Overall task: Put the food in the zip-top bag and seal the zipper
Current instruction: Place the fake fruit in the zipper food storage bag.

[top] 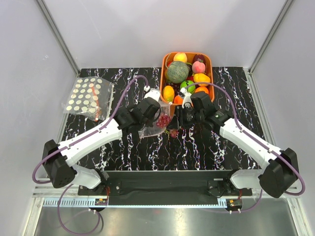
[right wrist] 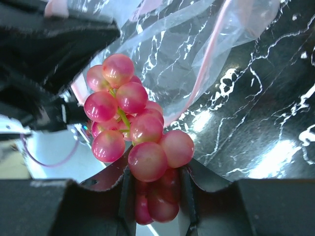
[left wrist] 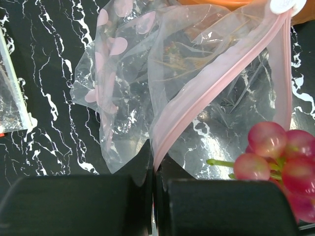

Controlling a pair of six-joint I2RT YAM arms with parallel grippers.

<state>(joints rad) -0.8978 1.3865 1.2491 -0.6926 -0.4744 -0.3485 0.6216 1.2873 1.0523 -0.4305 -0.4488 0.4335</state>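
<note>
Loading step, prob: R gripper (right wrist: 155, 196) clamped on grape bunch (right wrist: 133, 132) at mouth of zip-top bag (left wrist: 123, 123), which lies by fruit basket (top: 163, 73). L gripper (left wrist: 153, 172) pinches zipper (left wrist: 216, 78). Next: push bunch inside, then let go.

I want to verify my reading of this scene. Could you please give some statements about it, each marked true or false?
1. The right end effector holds the pink grapes. True.
2. The left end effector is open. False: it is shut on the zipper of the zip-top bag.
3. The grapes are sealed inside the bag. False: its mouth gapes open, and the right end effector grips them.
4. The orange basket holds several fruits. True.
</note>
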